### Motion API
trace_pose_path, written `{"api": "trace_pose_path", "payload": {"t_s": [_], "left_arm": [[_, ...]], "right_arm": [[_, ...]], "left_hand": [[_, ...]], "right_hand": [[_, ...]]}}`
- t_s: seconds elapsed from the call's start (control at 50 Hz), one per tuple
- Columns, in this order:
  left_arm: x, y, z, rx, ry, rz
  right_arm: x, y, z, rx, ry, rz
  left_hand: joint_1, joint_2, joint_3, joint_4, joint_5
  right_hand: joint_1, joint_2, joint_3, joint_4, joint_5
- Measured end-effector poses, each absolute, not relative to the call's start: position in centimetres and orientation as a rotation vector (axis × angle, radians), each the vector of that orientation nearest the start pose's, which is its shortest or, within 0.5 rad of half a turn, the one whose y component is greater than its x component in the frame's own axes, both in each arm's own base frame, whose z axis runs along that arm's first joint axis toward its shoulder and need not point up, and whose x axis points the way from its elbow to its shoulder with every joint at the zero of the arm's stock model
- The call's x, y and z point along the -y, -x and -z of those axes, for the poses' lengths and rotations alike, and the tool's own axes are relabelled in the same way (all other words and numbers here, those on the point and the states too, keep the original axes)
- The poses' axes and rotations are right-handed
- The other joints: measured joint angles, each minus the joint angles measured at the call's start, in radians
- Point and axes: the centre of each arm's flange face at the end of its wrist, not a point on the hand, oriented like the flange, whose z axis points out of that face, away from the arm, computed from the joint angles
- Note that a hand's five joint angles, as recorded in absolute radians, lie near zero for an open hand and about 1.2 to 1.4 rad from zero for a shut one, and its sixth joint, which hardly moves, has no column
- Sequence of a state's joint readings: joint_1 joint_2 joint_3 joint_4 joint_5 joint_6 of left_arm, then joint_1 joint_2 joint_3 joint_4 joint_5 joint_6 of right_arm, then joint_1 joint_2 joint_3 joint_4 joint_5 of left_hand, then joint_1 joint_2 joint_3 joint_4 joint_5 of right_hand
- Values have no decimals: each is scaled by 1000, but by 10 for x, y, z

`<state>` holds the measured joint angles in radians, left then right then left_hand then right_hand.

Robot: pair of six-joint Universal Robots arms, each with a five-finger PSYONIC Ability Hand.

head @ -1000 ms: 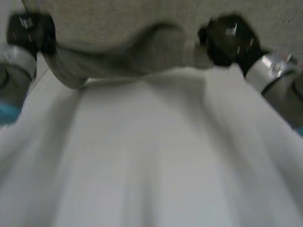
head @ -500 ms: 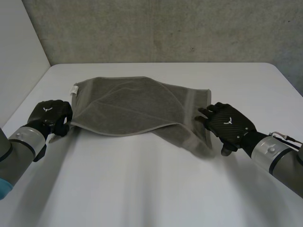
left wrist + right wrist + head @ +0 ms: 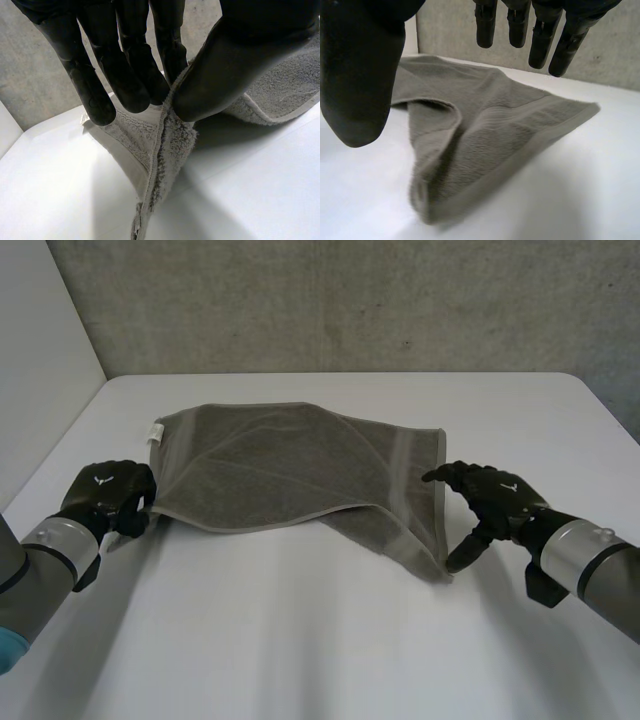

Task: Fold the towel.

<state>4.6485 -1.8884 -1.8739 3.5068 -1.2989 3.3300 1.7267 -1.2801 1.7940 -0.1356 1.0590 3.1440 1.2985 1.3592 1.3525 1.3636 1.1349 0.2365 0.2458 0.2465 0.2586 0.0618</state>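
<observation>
— Where do we stand?

— The towel [image 3: 290, 465] lies on the table [image 3: 320, 650], doubled over but askew: the near right corner sticks out past the upper layer, and the edges do not meet. Our left hand [image 3: 105, 492] pinches the near left corner between its fingers [image 3: 125, 75] and thumb [image 3: 225, 65]. Our right hand [image 3: 500, 498] is off the cloth, just beside that near right corner, fingers [image 3: 540, 45] spread and holding nothing.

— What could go wrong from here?

— If we pull the left hand back while it pinches, we drag the corner with it and open the fold again. And if we fold once more over this skewed layer, we think the mismatch only grows, since the loose right corner has nothing holding it down.

— So we square it first?

— We judge so: the right side needs a new hold.

— And against half a second ago?

— Then our right hand rested against the towel's right edge. Now it has let go and drawn slightly aside, and the right corner has sunk flat onto the table. The left hand's pinch is unchanged. A second ago we had the towel lifted high between both hands.
</observation>
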Motion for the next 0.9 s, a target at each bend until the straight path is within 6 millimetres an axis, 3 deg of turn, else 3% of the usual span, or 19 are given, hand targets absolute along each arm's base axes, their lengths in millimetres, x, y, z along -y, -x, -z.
{"api": "trace_pose_path", "payload": {"t_s": [0.2,0.34,0.44,0.6,0.7,0.82,0.9], "left_arm": [[301,175,-152,-2535,-593,1999],[301,175,-154,-2529,-594,2004],[302,175,-155,-2521,-593,2012],[301,175,-155,-2521,-594,2012],[301,175,-155,-2522,-593,2011],[301,174,-155,-2523,-593,2010],[301,174,-157,-2519,-597,2012]], "right_arm": [[269,-231,-137,-2230,500,1315],[270,-231,-123,-2268,499,1288],[272,-231,-118,-2283,493,1296],[269,-234,-114,-2283,497,1296],[266,-237,-112,-2277,503,1282],[266,-237,-119,-2260,501,1305],[270,-234,-139,-2215,511,1380]], "left_hand": [[0,0,0,0,0],[0,0,0,0,0],[0,0,0,0,0],[0,0,0,0,0],[0,0,0,0,0],[0,0,0,0,0],[0,0,0,0,0]], "right_hand": [[94,81,81,67,105],[162,134,149,145,180],[416,411,401,388,415],[760,751,747,728,750],[1083,1071,1061,1046,1079],[1100,1083,1097,1083,1107],[1100,1083,1097,1084,1107]]}}
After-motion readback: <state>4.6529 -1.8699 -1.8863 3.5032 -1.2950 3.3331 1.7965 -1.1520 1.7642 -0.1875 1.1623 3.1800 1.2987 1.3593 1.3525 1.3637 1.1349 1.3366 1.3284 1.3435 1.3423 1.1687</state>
